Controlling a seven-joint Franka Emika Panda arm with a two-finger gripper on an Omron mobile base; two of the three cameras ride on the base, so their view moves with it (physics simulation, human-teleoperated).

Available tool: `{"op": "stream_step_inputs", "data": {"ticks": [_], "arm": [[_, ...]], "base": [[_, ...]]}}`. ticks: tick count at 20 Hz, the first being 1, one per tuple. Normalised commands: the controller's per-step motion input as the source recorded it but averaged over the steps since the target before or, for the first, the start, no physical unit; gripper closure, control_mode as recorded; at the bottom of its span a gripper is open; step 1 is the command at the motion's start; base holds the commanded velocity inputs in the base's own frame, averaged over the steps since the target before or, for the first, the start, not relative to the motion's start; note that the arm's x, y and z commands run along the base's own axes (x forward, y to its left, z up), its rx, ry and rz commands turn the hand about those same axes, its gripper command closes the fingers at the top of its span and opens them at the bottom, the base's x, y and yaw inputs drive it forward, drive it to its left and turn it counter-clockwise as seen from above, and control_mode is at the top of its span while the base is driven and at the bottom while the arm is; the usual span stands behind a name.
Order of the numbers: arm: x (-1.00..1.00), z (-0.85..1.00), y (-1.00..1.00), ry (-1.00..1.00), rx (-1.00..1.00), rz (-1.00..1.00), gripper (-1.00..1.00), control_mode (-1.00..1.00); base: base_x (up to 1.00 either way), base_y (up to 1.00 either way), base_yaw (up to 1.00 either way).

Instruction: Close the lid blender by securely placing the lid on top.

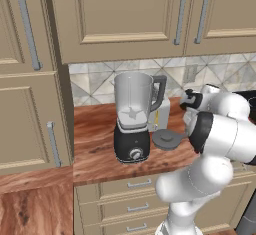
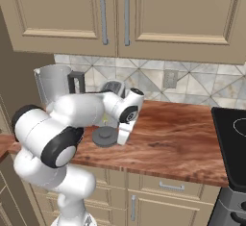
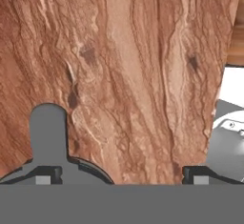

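Reaching for the lid, by the look of it; nothing gripped yet, jar mouth uncovered.

Farthest left in the left base view: countertop blender with black rounded base, silver dial and clear grey-tinted jar [image 1: 132,121], upright on the reddish-brown wooden countertop [image 1: 95,129], dark handle turned toward three o'clock. Just behind it at about two o'clock, pale boxy appliance [image 1: 159,116], no part of the job.

Next along, at about four o'clock from the blender base: small round dark grey lid with raised centre knob [image 1: 167,139], flat on the wood, near the base but apart from it. Same disc in the right base view [image 2: 105,136], smooth and shallow, knob up. In the hand view, side tab and part of the rim [image 3: 47,132] at about seven o'clock, off centre.

Right of the lid: white arm's two-finger gripper [image 2: 120,141], pointed down at the counter just beside the disc's three o'clock edge; contact impossible to judge. Jaws spread wide and empty, bare wood between the tips [image 3: 121,178].

Next move likely calls for shifting the claw toward nine o'clock until centred on the knob, lowering, then closing. After that, lifting well clear of the jar rim and setting down level at about ten o'clock.
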Motion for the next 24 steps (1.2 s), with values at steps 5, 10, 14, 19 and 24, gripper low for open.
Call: {"op": "stream_step_inputs", "data": {"ticks": [5, 10, 14, 19, 24], "arm": [[0.29, -0.23, 0.0, 0.0, 0.0, 0.0, -1.0, -1.0], [0.28, -0.24, 0.0, 0.0, 0.0, 0.0, -1.0, -1.0], [0.31, -0.26, 0.0, 0.01, 0.0, 0.0, -1.0, -1.0], [0.33, -0.25, 0.0, 0.02, 0.0, 0.0, -1.0, -1.0], [0.26, -0.26, 0.0, 0.02, 0.0, 0.0, -1.0, -1.0]], "base": [[0.0, 0.0, 0.0], [0.0, 0.0, 0.0], [0.0, 0.0, 0.0], [0.0, 0.0, 0.0], [0.0, 0.0, 0.0]]}}
